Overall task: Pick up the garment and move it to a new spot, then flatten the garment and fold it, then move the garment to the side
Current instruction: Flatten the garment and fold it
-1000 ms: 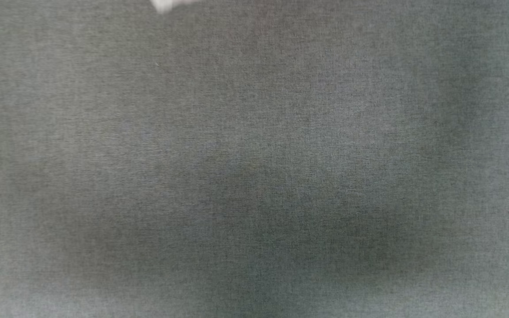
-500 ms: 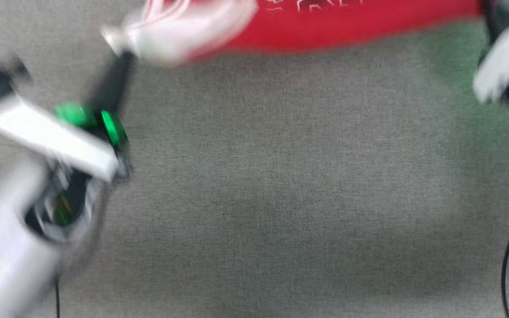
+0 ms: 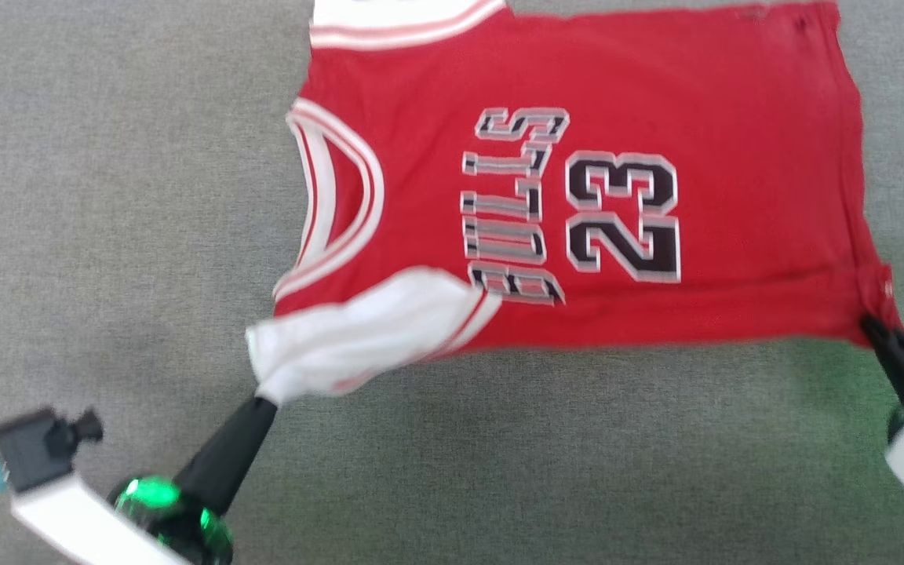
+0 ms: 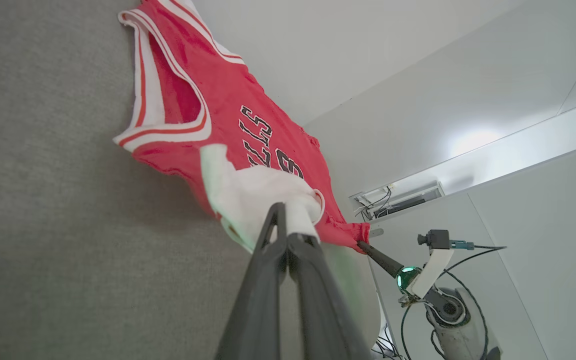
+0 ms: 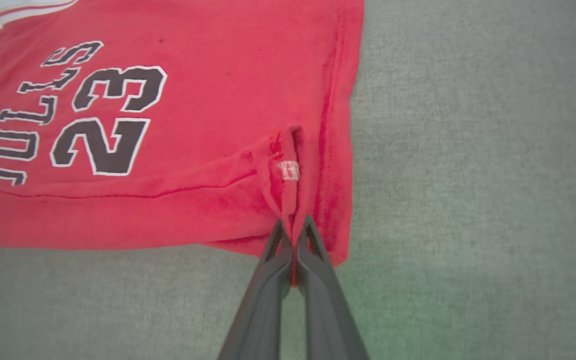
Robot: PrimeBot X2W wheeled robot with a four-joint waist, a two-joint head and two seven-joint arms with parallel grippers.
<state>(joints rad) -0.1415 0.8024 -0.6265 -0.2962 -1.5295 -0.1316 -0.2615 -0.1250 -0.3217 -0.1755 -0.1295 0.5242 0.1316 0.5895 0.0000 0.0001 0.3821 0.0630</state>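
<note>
- The garment lies spread on the grey cloth, lettering up, with the collar toward the robot's left and the hem toward its right.
- The left gripper is closed on the near white sleeve; the sleeve is bunched at the fingertips and folded partly over the red body, touching the end of the lettering.
- The right gripper is closed on the near hem corner, pinching a ridge of red fabric just beside a small white label.
- The near edge runs fairly straight between the two grippers; whether it rests on the cloth or hangs just above it cannot be told.
- The far sleeve is cut off by the top edge of the head view.
- The red body looks mostly smooth, with a crease along the near side seam.
</note>
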